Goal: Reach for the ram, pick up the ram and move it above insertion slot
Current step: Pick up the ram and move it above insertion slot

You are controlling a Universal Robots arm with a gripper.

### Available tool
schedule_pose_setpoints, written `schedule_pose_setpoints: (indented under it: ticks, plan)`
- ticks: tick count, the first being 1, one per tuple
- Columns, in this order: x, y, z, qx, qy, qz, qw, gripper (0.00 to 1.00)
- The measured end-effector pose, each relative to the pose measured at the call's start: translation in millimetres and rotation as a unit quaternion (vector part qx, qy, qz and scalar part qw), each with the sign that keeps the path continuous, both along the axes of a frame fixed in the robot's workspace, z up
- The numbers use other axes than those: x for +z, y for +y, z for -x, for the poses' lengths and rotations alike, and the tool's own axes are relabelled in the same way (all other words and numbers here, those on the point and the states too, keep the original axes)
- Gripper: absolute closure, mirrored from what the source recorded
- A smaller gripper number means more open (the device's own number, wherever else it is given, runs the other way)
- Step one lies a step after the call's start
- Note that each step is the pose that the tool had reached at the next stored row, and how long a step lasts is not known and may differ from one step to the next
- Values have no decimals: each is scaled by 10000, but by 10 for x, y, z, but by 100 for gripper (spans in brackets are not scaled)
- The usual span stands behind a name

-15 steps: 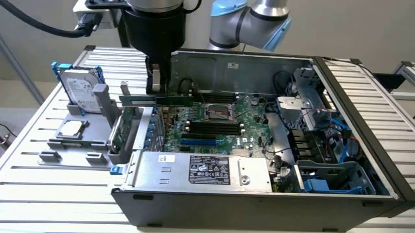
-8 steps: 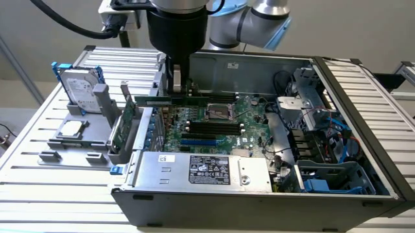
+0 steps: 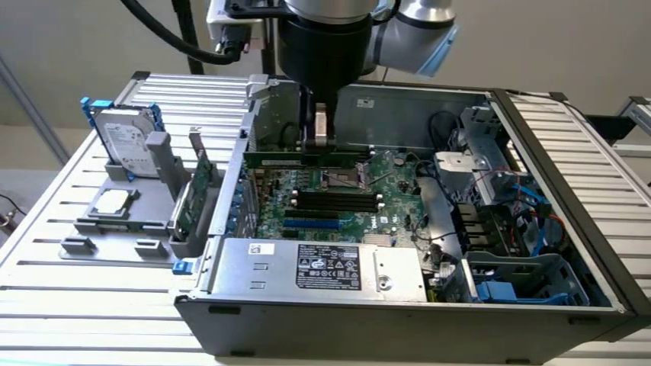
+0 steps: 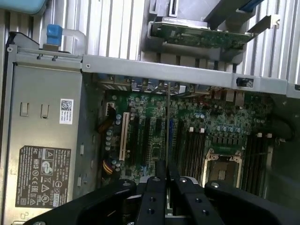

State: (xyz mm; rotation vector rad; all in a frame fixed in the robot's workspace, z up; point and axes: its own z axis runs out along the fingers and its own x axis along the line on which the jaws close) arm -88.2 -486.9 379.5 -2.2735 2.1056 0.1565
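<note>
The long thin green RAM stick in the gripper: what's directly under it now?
Held in the gripper, the long thin green RAM stick hangs over the green motherboard, with black memory slots and a CPU socket beneath. Slot alignment cannot be told.

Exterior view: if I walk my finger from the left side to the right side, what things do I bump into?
Hard drive → green expansion card → ram held in the gripper → blue drive cage.
</note>
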Motion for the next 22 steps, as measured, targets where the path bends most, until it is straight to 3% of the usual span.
schedule_pose_setpoints:
  ticks: [6,16,22]
  plan:
    - [-4,122,-180,0,0,22,10000,87]
    - [-6,319,-307,-5,0,148,9999,87]
    - [-7,419,-330,-44,0,173,9998,87]
